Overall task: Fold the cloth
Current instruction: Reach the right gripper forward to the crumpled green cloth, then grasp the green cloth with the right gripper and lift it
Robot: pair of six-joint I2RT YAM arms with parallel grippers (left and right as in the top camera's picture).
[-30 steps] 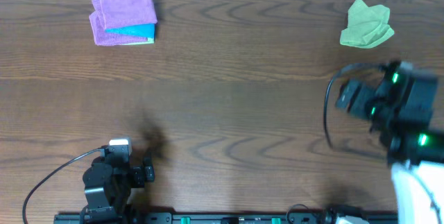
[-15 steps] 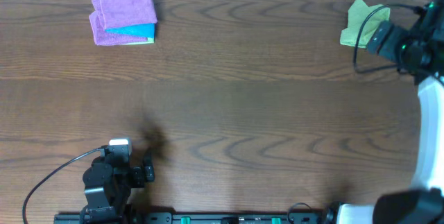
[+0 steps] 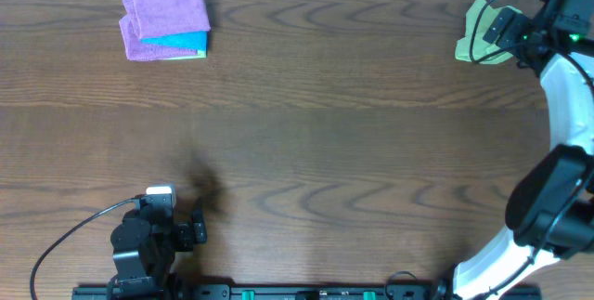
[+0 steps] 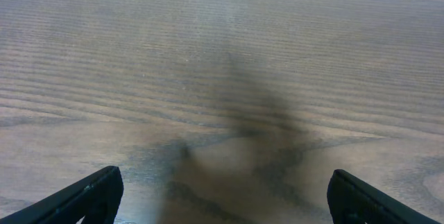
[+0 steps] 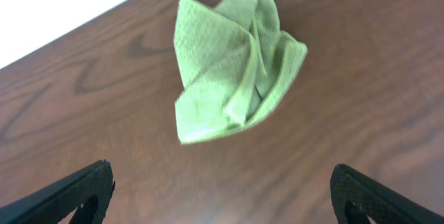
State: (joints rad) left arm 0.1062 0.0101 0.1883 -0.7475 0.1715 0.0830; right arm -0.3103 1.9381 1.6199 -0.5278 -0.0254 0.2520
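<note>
The light lime-green cloth [image 3: 474, 38] lies crumpled in a heap at the table's far right corner. In the right wrist view the cloth [image 5: 236, 64] sits ahead of the fingers, on the wood near the table's back edge. My right gripper [image 3: 502, 29] hovers over the cloth's right part, and in its wrist view the right gripper [image 5: 222, 197] is open wide and empty, with the cloth apart from both fingers. My left gripper [image 3: 196, 227] rests at the near left; in its wrist view the left gripper [image 4: 222, 200] is open and empty over bare wood.
A folded purple cloth [image 3: 165, 14] lies on a bright blue cloth [image 3: 186, 42] at the far left of the table. The table's back edge runs just behind the green cloth. A black cable [image 3: 65, 235] trails from the left arm's wrist.
My right arm has swung from the right middle of the table to the far right corner, and its gripper now sits over the green cloth. The left arm has not moved.
</note>
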